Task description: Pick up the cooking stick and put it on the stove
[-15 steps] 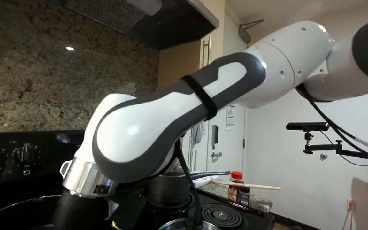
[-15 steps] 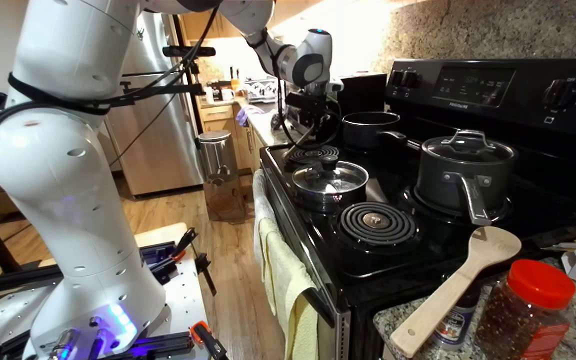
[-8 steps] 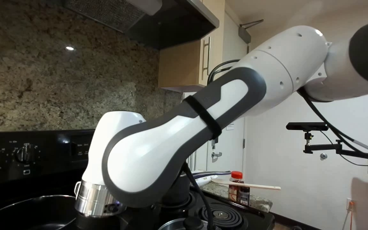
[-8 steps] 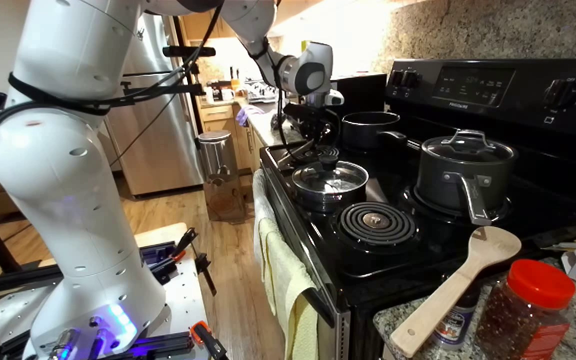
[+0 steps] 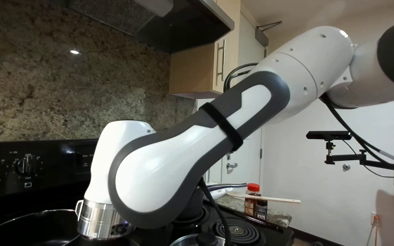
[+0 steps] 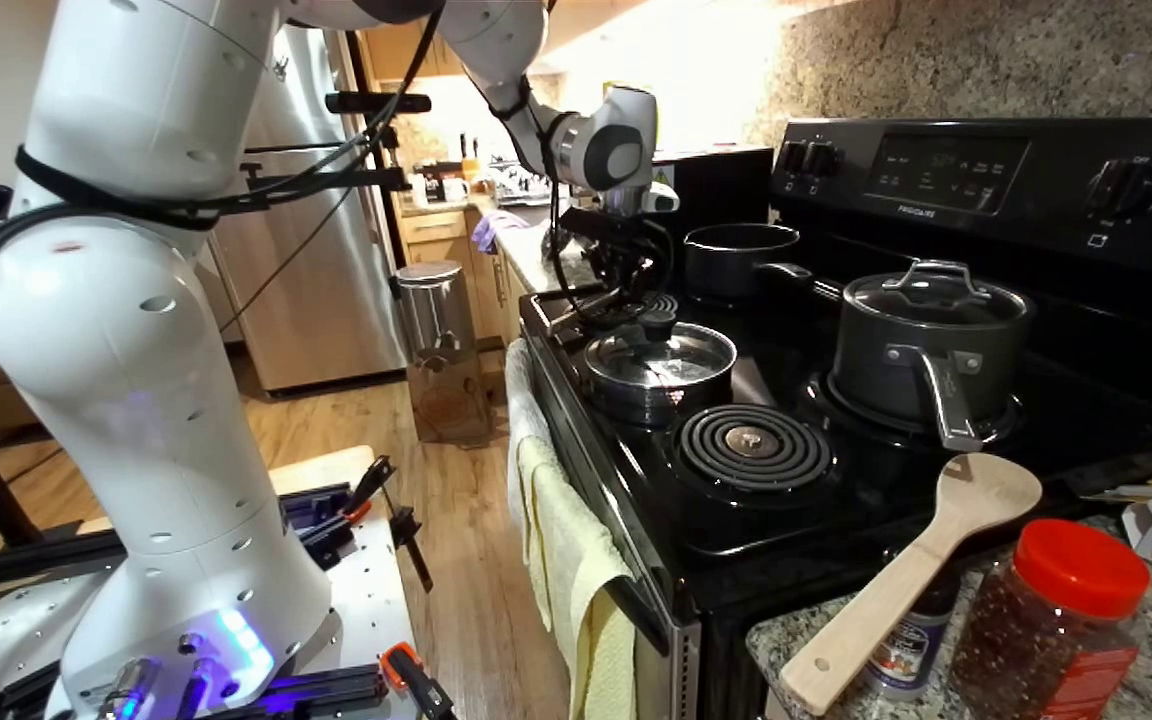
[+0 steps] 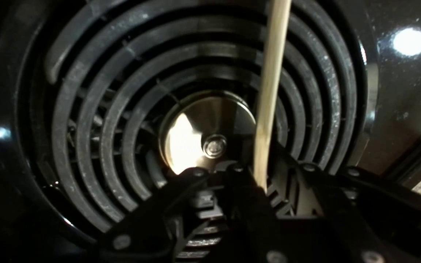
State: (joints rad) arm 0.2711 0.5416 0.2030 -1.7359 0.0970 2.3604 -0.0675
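A tan wooden spatula-spoon lies across a small bottle and beside a red-capped jar at the counter corner; it shows in both exterior views [image 5: 275, 199] [image 6: 911, 560]. The stove [image 6: 736, 530] is black with a glossy cooktop. My gripper [image 7: 261, 146] is low over the stove's far front coil burner [image 7: 316, 65], behind the glass-lidded pot, well away from the spatula. It is opening around the cooking stick, a thin pale wooden rod [image 7: 272, 65], which runs out of the top of the wrist view. In an exterior view the gripper [image 6: 621, 290] is dark and its tips are unclear.
The glass-lidded steel pot [image 6: 661, 400] stands close in front of the gripper. A black pan [image 6: 736, 270] and a lidded grey pot [image 6: 911, 370] with a jutting handle stand at the back. The red-capped jar [image 6: 1056, 630] and small bottle [image 6: 906, 660] support the spatula area.
My arm has come down toward the burner, mostly in the first half second. It then shifted slightly toward the stove's front. The spatula and pots have not moved.
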